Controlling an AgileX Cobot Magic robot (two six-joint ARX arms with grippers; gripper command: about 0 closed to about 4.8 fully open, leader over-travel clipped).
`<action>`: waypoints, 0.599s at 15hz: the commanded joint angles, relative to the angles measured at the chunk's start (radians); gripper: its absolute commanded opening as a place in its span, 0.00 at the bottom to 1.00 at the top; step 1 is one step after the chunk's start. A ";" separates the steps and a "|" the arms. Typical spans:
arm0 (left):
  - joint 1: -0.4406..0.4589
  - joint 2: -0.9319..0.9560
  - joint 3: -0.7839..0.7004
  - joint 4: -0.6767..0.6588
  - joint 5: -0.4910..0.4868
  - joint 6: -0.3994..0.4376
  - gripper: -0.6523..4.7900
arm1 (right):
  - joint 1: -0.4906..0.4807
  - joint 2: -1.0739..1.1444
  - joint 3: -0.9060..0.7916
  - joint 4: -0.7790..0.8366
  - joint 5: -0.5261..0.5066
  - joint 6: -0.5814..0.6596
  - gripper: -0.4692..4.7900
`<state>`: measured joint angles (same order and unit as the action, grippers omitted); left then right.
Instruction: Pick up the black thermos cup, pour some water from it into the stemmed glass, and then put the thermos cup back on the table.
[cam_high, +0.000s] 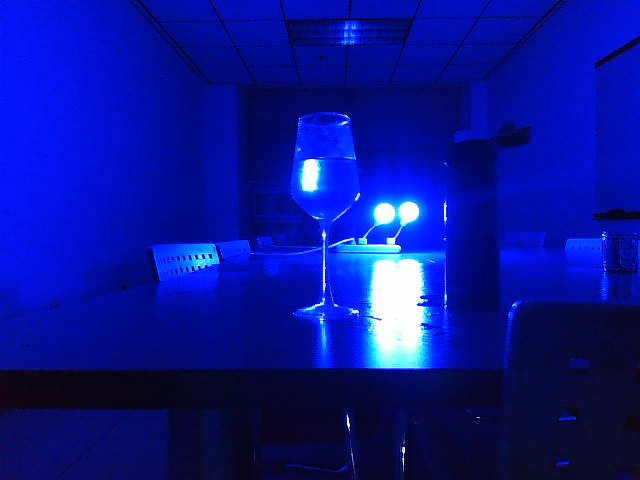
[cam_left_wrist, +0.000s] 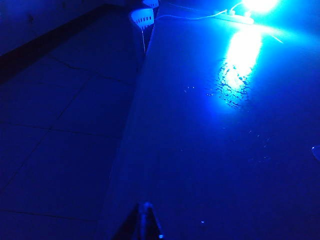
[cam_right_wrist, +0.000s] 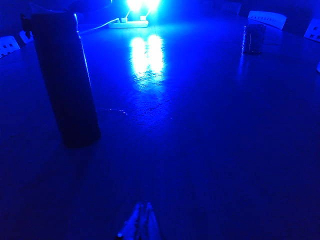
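Observation:
The stemmed glass (cam_high: 324, 175) stands upright at the middle of the table (cam_high: 200, 340), the lower part of its bowl glowing brighter. To its right stands the black thermos cup (cam_high: 471, 225), upright, its flip lid jutting to the right. In the right wrist view the thermos cup (cam_right_wrist: 65, 80) is well ahead of my right gripper (cam_right_wrist: 142, 206), which is shut and empty, low over the table. My left gripper (cam_left_wrist: 145, 206) is also shut and empty, near the table's side edge, with neither the glass's bowl nor the cup in its view. Neither gripper shows in the exterior view.
A power strip with two bright lamps (cam_high: 395, 213) glares at the far end, reflecting off the tabletop. A small clear jar (cam_high: 620, 245) stands at the right. Chair backs (cam_high: 185, 260) line the left side. A dark bulky shape (cam_high: 570, 390) fills the near right corner.

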<state>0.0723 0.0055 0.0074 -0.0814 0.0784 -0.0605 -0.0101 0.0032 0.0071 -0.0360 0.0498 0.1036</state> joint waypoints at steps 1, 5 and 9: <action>0.000 0.001 -0.001 0.016 0.005 0.028 0.11 | 0.000 0.000 -0.003 0.010 0.000 -0.003 0.09; 0.000 0.001 0.000 0.016 0.005 0.027 0.11 | 0.000 0.000 -0.003 0.011 0.000 -0.007 0.09; 0.000 0.001 0.031 0.018 0.039 -0.015 0.89 | 0.000 0.000 0.089 0.006 -0.004 -0.006 0.84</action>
<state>0.0723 0.0055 0.0231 -0.0826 0.0937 -0.0479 -0.0097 0.0040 0.0708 -0.0586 0.0494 0.0963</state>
